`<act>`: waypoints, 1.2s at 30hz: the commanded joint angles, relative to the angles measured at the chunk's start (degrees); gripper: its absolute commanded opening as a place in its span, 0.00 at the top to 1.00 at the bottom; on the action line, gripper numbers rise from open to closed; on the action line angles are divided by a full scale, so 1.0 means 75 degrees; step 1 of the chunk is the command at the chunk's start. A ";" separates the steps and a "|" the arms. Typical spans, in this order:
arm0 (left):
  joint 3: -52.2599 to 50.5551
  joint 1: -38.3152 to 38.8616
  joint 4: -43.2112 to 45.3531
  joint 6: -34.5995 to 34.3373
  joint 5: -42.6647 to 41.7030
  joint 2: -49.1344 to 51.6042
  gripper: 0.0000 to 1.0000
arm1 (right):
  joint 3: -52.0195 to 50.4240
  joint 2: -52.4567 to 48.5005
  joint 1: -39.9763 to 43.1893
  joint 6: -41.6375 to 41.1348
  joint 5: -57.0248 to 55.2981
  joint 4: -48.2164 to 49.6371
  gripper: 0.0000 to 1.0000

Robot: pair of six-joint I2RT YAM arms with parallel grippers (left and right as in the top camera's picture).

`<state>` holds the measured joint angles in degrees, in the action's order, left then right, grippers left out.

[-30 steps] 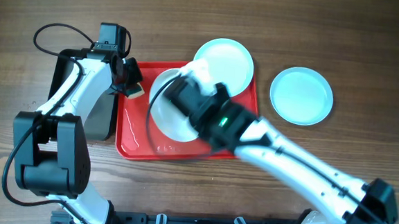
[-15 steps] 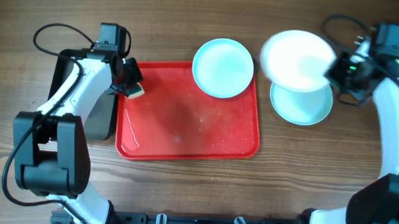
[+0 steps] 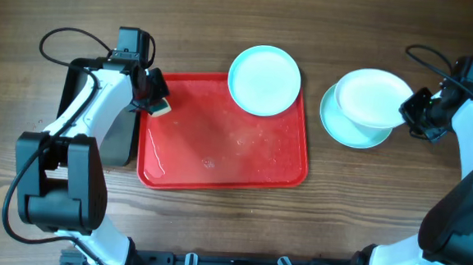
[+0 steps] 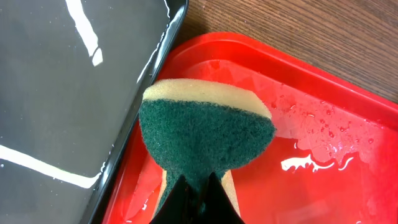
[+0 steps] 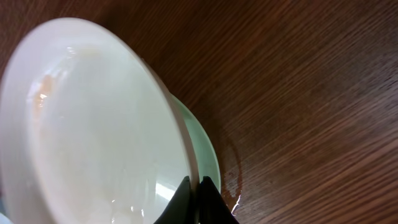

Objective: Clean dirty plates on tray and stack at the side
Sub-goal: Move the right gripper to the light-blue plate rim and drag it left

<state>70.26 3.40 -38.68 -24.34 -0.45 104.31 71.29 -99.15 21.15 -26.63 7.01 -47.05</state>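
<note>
The red tray (image 3: 226,161) lies mid-table, wet. One mint plate (image 3: 263,80) rests on its far right corner. A second mint plate (image 3: 348,129) lies on the wood to the right. My right gripper (image 3: 409,109) is just opening on the rim of a white plate (image 3: 370,97) and lets it go just over that second plate; the wrist view shows the white plate (image 5: 93,130) over the mint one (image 5: 205,149). My left gripper (image 3: 158,103) is shut on a green and yellow sponge (image 4: 205,127) over the tray's far left corner (image 4: 323,149).
A dark grey metal pan (image 3: 110,116) stands left of the tray, and it shows in the left wrist view (image 4: 68,93). A black cable (image 3: 65,36) loops at the far left. Water marks the wood by the stacked plates (image 5: 233,186).
My right arm carried the white plate from the tray across to the right and lowered it over the plate lying on the wood. The left arm has not moved.
</note>
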 commanded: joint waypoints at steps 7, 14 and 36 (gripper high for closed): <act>0.0076 0.0017 0.0061 -0.0076 0.0102 -0.0058 0.96 | 0.0020 -0.0111 -0.1241 0.0924 0.1504 0.0589 0.52; 0.0076 0.0017 0.0061 -0.0076 0.0102 -0.0058 0.96 | 0.0061 -0.0262 -0.3369 -0.0516 0.1274 0.1821 0.53; 0.0076 0.0017 0.0006 -0.0073 0.0105 -0.0058 0.96 | 0.1716 -0.2736 -0.6260 -0.0481 0.1279 -0.0857 0.81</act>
<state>70.26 3.40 -38.63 -24.34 -0.43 104.31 83.07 -118.74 -21.28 -34.61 13.34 -50.26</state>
